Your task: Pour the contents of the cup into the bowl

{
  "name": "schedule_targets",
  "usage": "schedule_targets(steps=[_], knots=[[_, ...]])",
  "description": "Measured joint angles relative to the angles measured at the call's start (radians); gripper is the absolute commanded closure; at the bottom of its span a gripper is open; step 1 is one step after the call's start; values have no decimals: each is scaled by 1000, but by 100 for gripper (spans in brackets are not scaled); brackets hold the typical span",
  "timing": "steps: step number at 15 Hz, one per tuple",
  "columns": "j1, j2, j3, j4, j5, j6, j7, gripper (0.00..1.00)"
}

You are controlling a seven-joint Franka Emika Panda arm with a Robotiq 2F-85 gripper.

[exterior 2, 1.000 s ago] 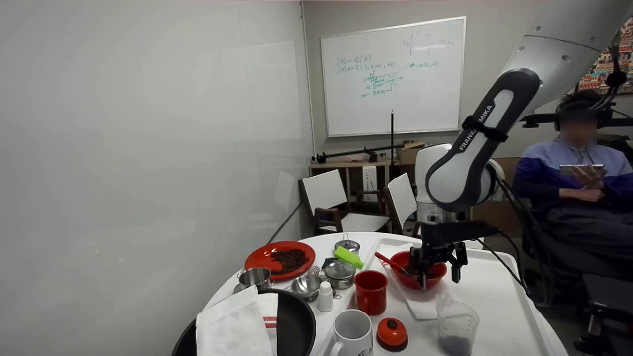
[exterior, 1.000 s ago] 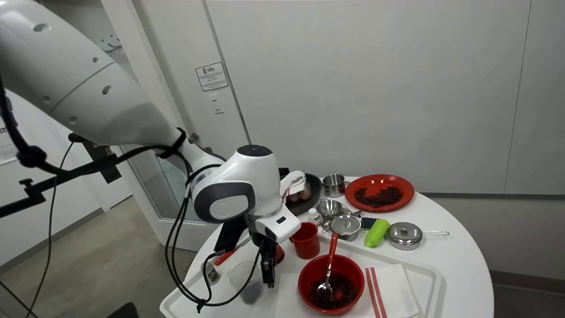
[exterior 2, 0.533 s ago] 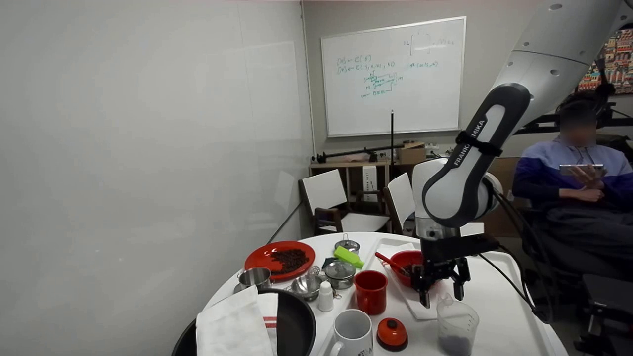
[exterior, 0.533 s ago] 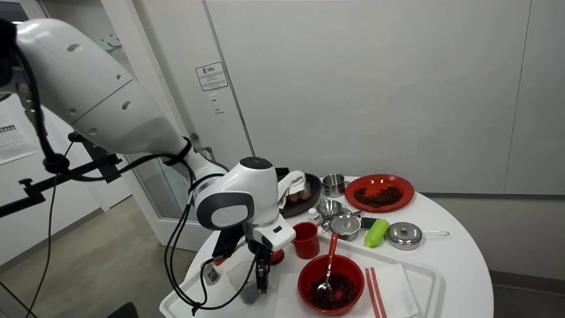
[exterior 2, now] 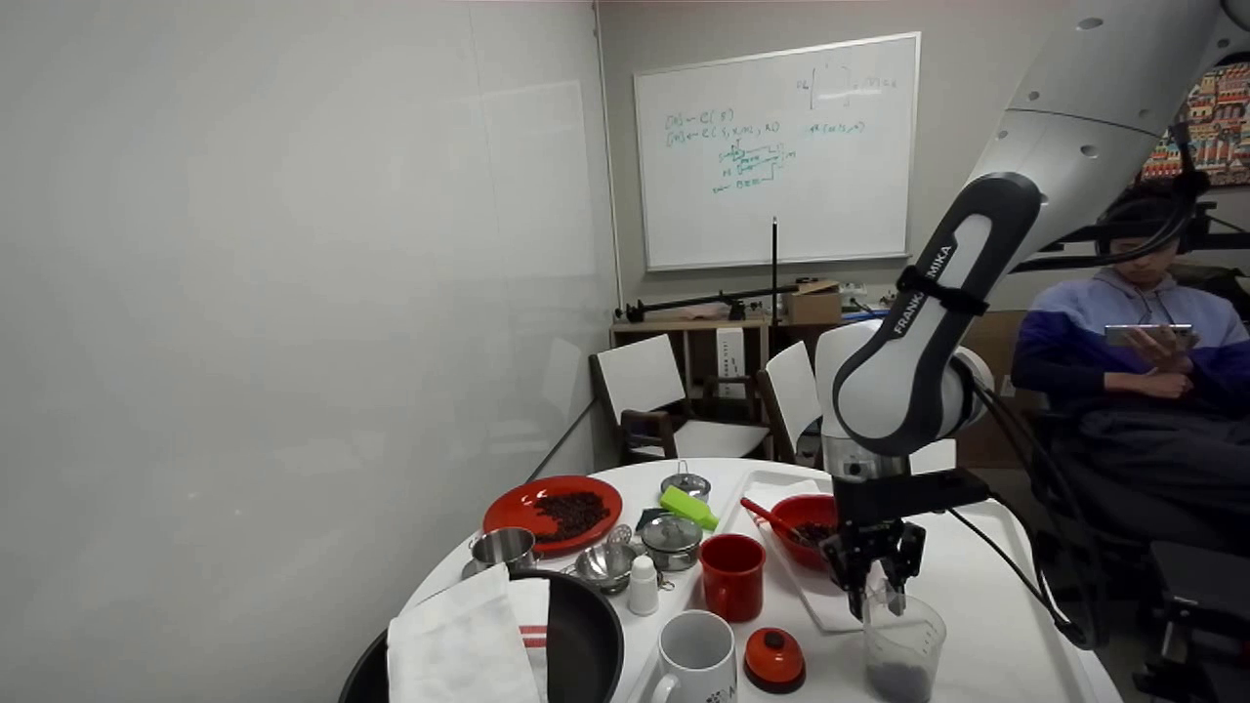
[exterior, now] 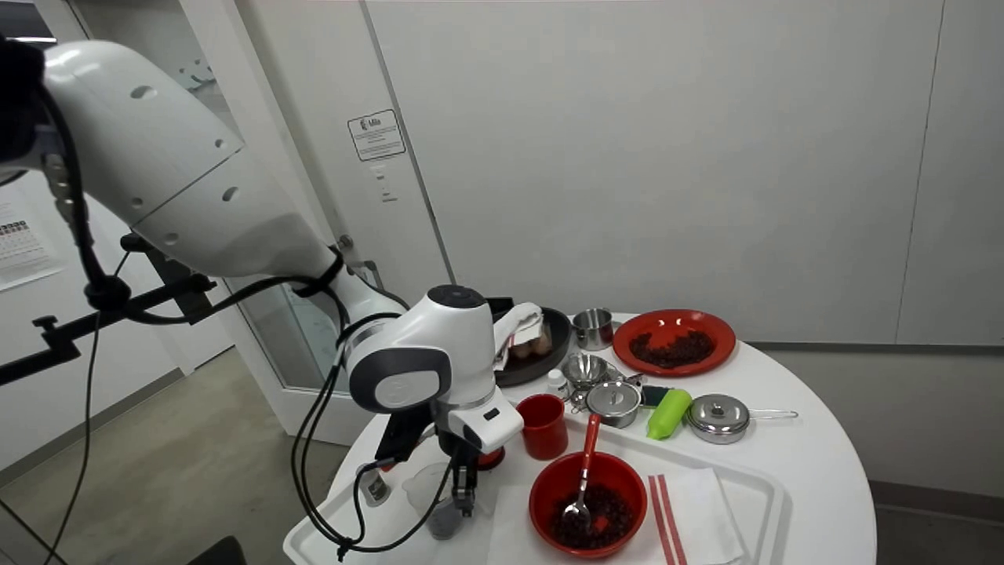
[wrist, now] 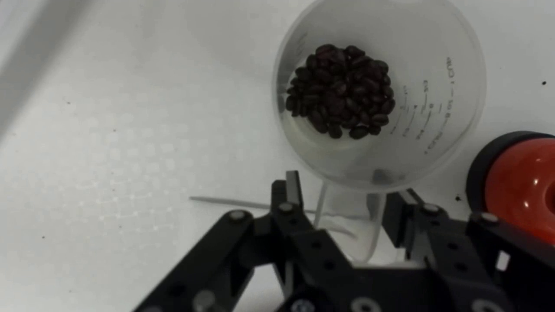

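Nearest in my wrist view, my claw (wrist: pixel 347 190) has its jaws spread, one on each side of the handle (wrist: pixel 373 242) of the clear measuring cup (wrist: pixel 425 56); I see a gap along one side of the handle, and on the other I can't tell if it touches. The measuring cup stands upright on a white tray (exterior: pixel 773 494), dark beans (wrist: pixel 342 93) bunched in its bottom. Just beside it I have a red dome (wrist: pixel 522 184) with a black rim, and in an exterior view a white mug (exterior 2: pixel 698 662) stands next to the dome. On the tray too, the red bowl (exterior: pixel 631 482) sits on a white cloth (exterior: pixel 703 510) with red stripes, more beans (exterior: pixel 616 514) in it and a red-handled spoon (exterior: pixel 585 475) leaning over its rim. A red mug (exterior: pixel 543 431) stands near the bowl. Farther across the counter (exterior: pixel 831 486) I get two lidded pots (exterior: pixel 616 402), a green thing (exterior: pixel 669 414) lying between them, a black pan (exterior 2: pixel 588 635), a metal cup (exterior: pixel 594 333) and a red plate (exterior: pixel 715 326) with a dark heap (exterior: pixel 674 351). Farthest off, a whiteboard (exterior 2: pixel 776 156) with writing hangs at the back.
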Motion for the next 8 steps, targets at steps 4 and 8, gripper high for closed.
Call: schedule_targets(steps=[4,8], knots=[[0,0,-1,0,1,0,-1,100],[-1,0,-3,0,2,0,-2,98]])
